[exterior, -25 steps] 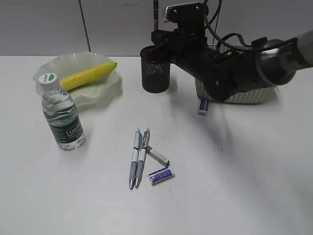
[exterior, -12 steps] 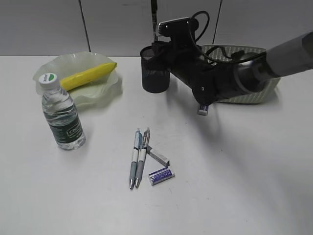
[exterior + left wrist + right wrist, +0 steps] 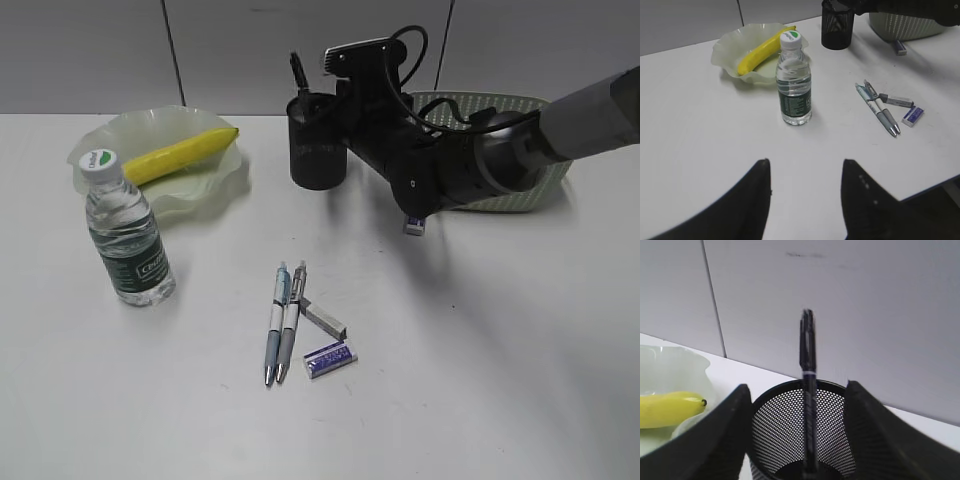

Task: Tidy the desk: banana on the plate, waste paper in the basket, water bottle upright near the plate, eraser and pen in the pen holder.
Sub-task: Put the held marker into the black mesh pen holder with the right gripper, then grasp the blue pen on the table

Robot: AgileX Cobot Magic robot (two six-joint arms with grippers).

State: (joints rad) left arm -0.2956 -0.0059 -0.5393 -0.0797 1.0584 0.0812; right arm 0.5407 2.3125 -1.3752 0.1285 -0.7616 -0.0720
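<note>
The black mesh pen holder (image 3: 318,152) stands at the back of the desk (image 3: 480,330). A black pen (image 3: 296,74) stands in it, leaning left. My right gripper (image 3: 340,100) is open at the holder's rim; in the right wrist view its fingers (image 3: 730,430) flank the holder (image 3: 785,430) and the pen (image 3: 808,390) stands free between them. Two pens (image 3: 283,320) and two erasers (image 3: 330,357) lie on the desk. The banana (image 3: 180,155) lies on the plate (image 3: 90,150). The water bottle (image 3: 125,235) stands upright. My left gripper (image 3: 806,167) is open and empty. The waste paper is out of view.
The sage-green basket (image 3: 510,105) stands at the back right, partly behind my right arm. A third eraser (image 3: 416,220) lies just in front of it. A grey eraser (image 3: 325,320) touches the pens on the desk.
The right gripper held the black pen upright above the holder; it has let go, and the pen now stands in the holder, leaning left.
</note>
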